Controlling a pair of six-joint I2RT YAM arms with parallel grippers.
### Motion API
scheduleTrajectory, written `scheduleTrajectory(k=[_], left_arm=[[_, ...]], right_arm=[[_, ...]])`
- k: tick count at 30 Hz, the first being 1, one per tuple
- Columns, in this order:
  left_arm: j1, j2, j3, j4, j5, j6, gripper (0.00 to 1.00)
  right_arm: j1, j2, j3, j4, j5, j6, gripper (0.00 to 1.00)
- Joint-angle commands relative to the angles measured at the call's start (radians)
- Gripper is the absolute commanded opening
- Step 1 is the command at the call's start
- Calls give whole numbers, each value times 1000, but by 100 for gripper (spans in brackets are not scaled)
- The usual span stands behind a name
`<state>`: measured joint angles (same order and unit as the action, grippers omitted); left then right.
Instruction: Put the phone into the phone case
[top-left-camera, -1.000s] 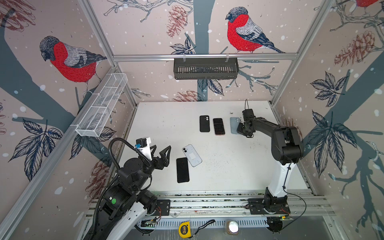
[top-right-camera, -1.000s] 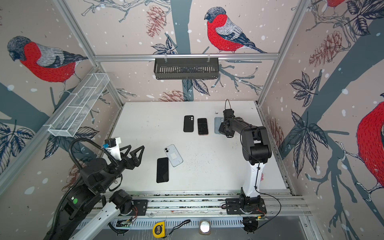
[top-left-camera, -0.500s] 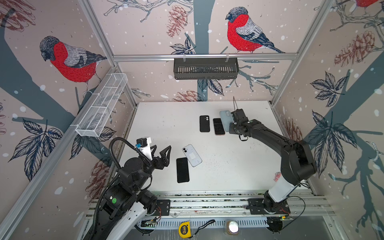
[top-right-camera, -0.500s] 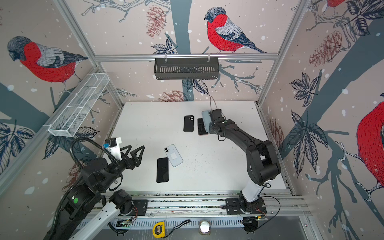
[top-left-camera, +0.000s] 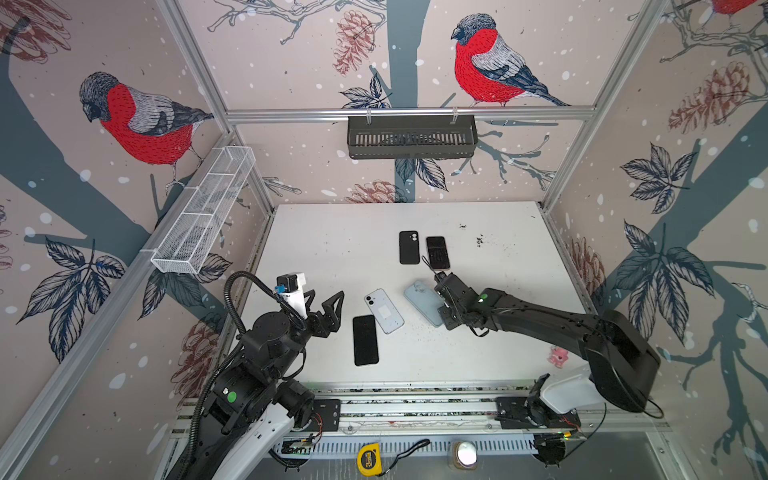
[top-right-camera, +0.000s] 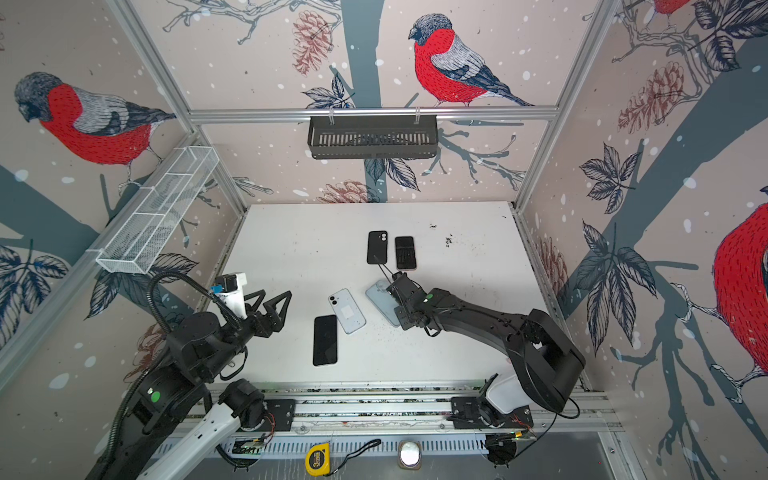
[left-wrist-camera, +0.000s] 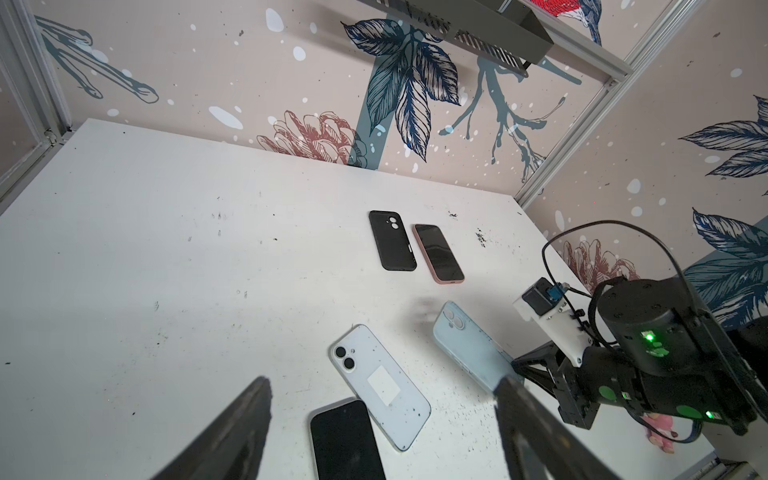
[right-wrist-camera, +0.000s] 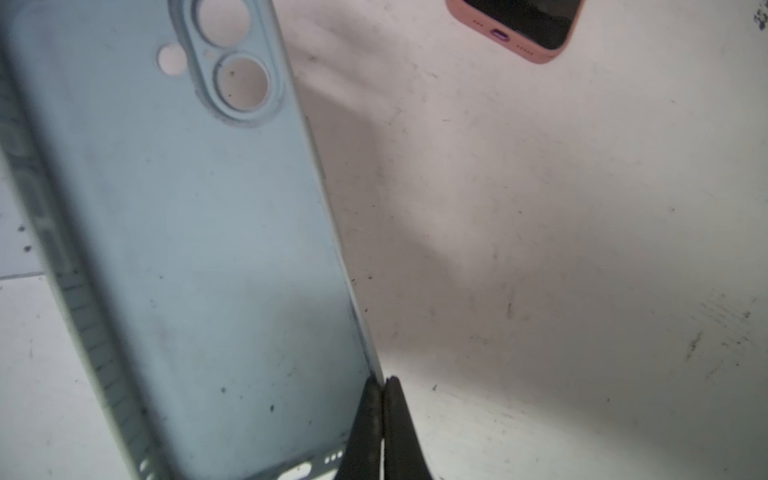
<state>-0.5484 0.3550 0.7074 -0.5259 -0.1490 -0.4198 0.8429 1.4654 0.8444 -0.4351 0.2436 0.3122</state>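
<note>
Pinching the pale blue phone case by its thin side wall, right fingers fully closed; left fingers wide, empty. Probably light, bendy, twist-prone.

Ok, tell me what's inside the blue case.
It is empty: the blue case lets bare table show through its camera holes. The right gripper, shut on its edge, covers one corner.
</note>
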Motion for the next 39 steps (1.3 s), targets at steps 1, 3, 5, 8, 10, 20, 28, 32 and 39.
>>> scheduleTrajectory(k=[1,3,5,8,10,20,28,32,39], left_arm=[[3,4,0,36,20,4,84],[2,0,-3,39,26,6,84],[2,-4,-4,43,28,6,84],[3,-10,-4,44,26,7,84],[3,-11,-4,43,27,6,84],[3,-18,-5,46,29,8,84],[3,-29,-5,45,28,7,83],[2,-28,-7,46,29,9,84],[3,-29,-7,47,32,10,84]], right_arm=[[12,0,-4,-28,43,-7,5],[13,-4,-4,-30,41,-7,5],[13,-10,-4,-32,48,-3,6],[6,6,2,-44,67,12,9],[0,22,9,-57,85,25,38],[67,58,146,-73,8,55,52],[195,274,325,-50,-103,73,72],[221,369,391,-57,-136,71,78],[249,465,441,-58,-154,90,94]])
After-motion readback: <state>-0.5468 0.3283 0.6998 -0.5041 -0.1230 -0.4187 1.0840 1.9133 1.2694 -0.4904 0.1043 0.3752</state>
